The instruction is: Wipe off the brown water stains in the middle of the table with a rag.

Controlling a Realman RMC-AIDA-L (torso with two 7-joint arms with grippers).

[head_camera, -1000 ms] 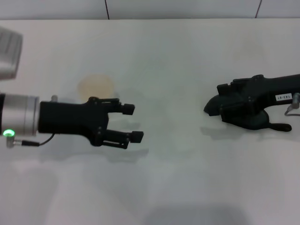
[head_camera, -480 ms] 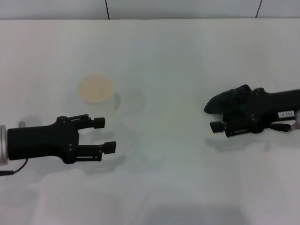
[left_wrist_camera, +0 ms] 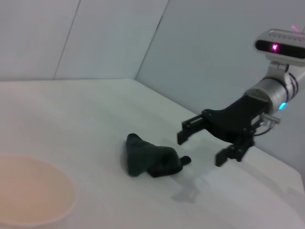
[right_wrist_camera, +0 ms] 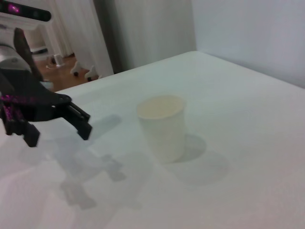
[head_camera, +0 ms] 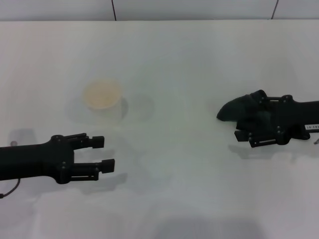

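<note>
A: Rag (head_camera: 238,110) lies bunched on the table (head_camera: 199,55), clear of the right gripper (left_wrist_camera: 209,145), whose fingers stand apart above it, nothing clamped.

B: Stain?

A: None visible. Risk: a shallow pinch could drop the bunched cloth; a sweep could tip the paper cup (head_camera: 102,95), far side of the left gripper (head_camera: 105,154), fingers apart, empty.

B: Count?

A: One rag, one cup, two grippers.

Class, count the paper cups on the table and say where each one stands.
1. The paper cup stands upright on the table, on the robot's left side, beyond the left gripper.
</note>
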